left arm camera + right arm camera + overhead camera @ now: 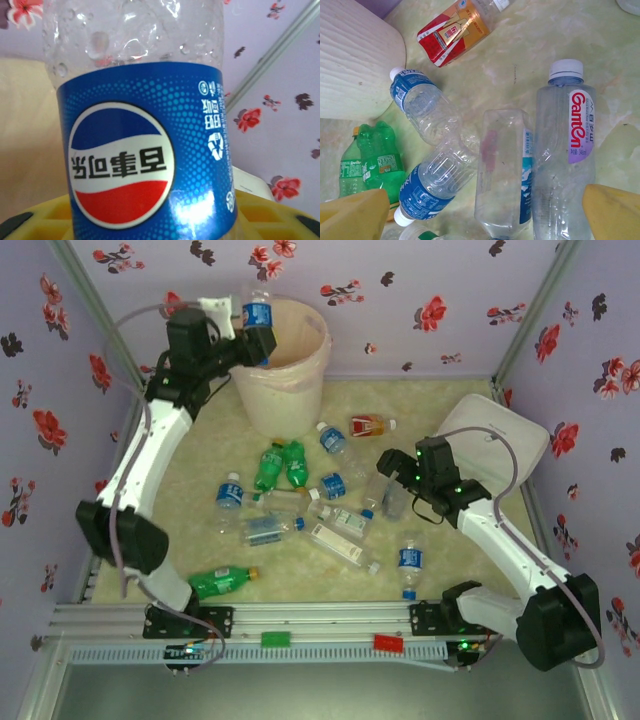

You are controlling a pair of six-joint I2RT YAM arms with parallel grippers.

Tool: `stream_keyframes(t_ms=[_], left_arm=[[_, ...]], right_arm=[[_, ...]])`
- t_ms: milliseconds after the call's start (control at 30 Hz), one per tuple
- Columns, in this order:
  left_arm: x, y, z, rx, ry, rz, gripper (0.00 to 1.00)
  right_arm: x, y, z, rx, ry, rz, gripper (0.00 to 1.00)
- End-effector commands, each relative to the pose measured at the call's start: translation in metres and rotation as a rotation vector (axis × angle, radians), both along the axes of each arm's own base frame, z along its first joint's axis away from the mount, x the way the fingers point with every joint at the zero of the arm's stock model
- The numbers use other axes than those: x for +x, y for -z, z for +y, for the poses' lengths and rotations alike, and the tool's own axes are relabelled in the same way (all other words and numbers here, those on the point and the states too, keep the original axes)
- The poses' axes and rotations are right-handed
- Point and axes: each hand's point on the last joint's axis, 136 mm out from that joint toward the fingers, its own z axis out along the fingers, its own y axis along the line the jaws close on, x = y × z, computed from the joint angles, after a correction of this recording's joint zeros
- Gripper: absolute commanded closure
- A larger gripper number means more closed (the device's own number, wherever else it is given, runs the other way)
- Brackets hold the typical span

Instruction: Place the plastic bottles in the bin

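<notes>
Blue-label cola bottle (257, 312): item 1, in transit. Left pincer (250, 344) clamped tight on its lower body, bottle upside down, poised at the left rim of the bin (300, 375). Bin: cream, pinkish liner, back of tabletop (440, 400), just left of centre.

Right pincer (485, 220): jaws at full spread, holding nothing. Its yellow fingers (355, 215) hang over two clear bottles lying side by side: squarish clear bottle (502, 170) and purple-label bottle (567, 150), white cap. Contact w/ either: none.

Remaining stock, loose on tabletop, approx a dozen: green pair (280, 465), orange-red bottle (368, 426), lone green bottle (222, 580) near left base, misc. clear w/ blue labels mid-tabletop. White box (500, 440) at right: not the target.

Step, by my read: L = drop-off, R = lining up a pick. Next for you:
- L: get the bottle fully over the opening, then let go. At the rim it may glance off.
- R: choose one of the two, centre on its body, descend, close. They lie so near each other that a finger may wedge btw them.
</notes>
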Motion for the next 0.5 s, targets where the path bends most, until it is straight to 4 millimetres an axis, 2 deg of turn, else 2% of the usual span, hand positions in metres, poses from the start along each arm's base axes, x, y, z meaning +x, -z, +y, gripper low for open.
stream_keyframes(t_ms=[0,133,233,267,333,400,467], left_arm=[[0.027,0.028,0.005,0.1,-0.009,0.096,0.63],[0.057,0.054,0.0,0.137,-0.01,0.169,0.61],[0.073,0.064,0.0,0.154,-0.034,0.194,0.57],[0.079,0.068,0.002,0.16,-0.048,0.202,0.5],[0.085,0.07,0.003,0.163,-0.06,0.209,0.3],[0.087,0.067,0.006,0.161,-0.071,0.205,0.03],[0.084,0.057,0.008,0.16,-0.074,0.183,0.0]], right_arm=[[-0.001,-0.008,-0.006,-0.036,0.002,-0.03,0.0],[0.002,-0.005,-0.006,-0.035,0.005,-0.042,0.0],[0.001,-0.003,-0.002,-0.037,-0.02,-0.03,0.0],[0.0,-0.001,-0.003,-0.043,-0.022,-0.024,0.0],[-0.002,0.003,-0.005,-0.05,-0.016,-0.014,0.0],[-0.004,0.004,-0.005,-0.045,-0.014,-0.012,0.0],[-0.005,0.002,-0.006,-0.042,-0.011,-0.02,0.0]])
